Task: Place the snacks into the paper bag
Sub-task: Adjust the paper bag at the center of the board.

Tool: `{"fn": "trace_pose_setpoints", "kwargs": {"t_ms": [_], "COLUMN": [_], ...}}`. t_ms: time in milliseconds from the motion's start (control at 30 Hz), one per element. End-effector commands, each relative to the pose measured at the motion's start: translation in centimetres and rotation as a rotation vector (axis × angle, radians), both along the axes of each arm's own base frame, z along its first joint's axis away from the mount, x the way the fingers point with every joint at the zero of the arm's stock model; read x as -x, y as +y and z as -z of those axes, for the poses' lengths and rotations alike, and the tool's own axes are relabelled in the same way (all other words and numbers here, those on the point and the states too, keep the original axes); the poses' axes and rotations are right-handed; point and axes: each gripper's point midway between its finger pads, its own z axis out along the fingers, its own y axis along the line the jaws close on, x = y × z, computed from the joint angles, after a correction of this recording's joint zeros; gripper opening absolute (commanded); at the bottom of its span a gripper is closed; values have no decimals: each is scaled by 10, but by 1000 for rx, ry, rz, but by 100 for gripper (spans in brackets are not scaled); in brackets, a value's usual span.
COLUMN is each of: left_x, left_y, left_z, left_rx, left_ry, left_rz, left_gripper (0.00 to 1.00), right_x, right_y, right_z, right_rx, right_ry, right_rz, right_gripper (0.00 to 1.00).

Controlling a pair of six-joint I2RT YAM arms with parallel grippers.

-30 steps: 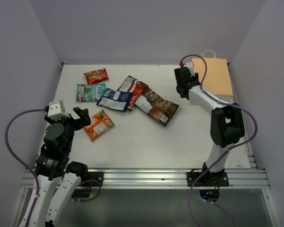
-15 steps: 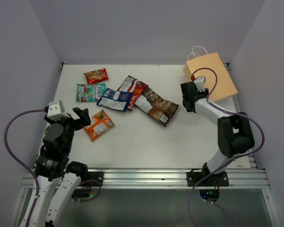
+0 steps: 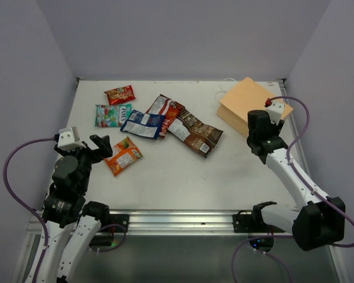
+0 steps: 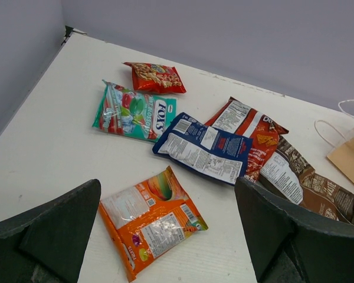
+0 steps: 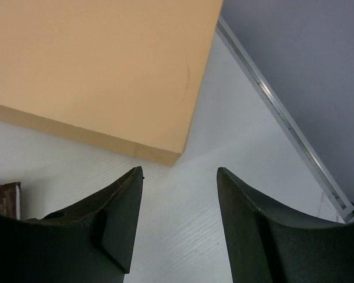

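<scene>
While my left gripper (image 4: 167, 190) and right gripper (image 5: 180, 175) gape empty, snacks (image 3: 143, 124) lie far left, likely light and slick: I'd pinch a sealed edge. Far right, bag (image 3: 248, 101) lies flat, probably flimsy: take its mouth.

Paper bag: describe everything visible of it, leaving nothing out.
The paper bag is plain tan kraft, rectangular and unprinted, folded flat, with a darker edge band showing some thickness. It lies on the white table at the far right, turned at an angle. Thin white cord handles trail from its far left end. A faint mark crosses its top face. The right gripper is open just off its near corner, not holding it.
</scene>
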Motion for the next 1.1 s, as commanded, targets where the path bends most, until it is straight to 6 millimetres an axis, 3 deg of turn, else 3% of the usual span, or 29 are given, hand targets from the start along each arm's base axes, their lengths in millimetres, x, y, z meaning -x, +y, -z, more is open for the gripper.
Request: {"fn": "trace_pose_setpoints", "kwargs": {"t_ms": [0,267,333,367,400,467,533,600,633,700,733,767,1067], "left_x": [-1,-1,-1,-2,-2,-3,-3,-3,-3,-4,-4,-5,-9], "left_y": [-1,-3,-3,-4,-4,-5,-5,-4,-4,-5,-5,-5,-8], "left_z": [-10,-8,-8,-8,-7,-7,-7,-6,-7,-7,-7,-5,-1], "left_rx": [-5,-5,-5,-5,-5,-6,-5,-8,-8,-8,-9,-11,-15], "left_ry": [-41,-36,-34,-34,-33,-30,-31,-27,-30,-28,-25,-21,-1], "left_rz": [10,17,20,23,24,26,27,24,24,26,26,28,35], "left_gripper": [100,100,100,100,100,100,100,100,100,100,100,100,100], "right_x": [-28,-76,-89,-97,-104,-118,-128,-140,-147,-160,-167,-174,-233], "right_y": [31,78,90,97,100,106,106,105,107,106,108,110,124], "right_z": [-26,-24,-14,-27,-15,-31,-25,-34,-22,-30,-16,-23,0], "right_rx": [-100,-151,-124,-97,-73,-23,33,48,55,70,88,94,226], "right_ry": [-84,-34,0,-23,11,-12,4,-27,-7,-32,-4,-22,52], "right_rz": [-154,-356,-385,-385,-378,-358,-301,-254,-243,-213,-209,-206,-218], "right_gripper": [58,62,63,63,65,67,74,81,81,82,82,82,80]}}
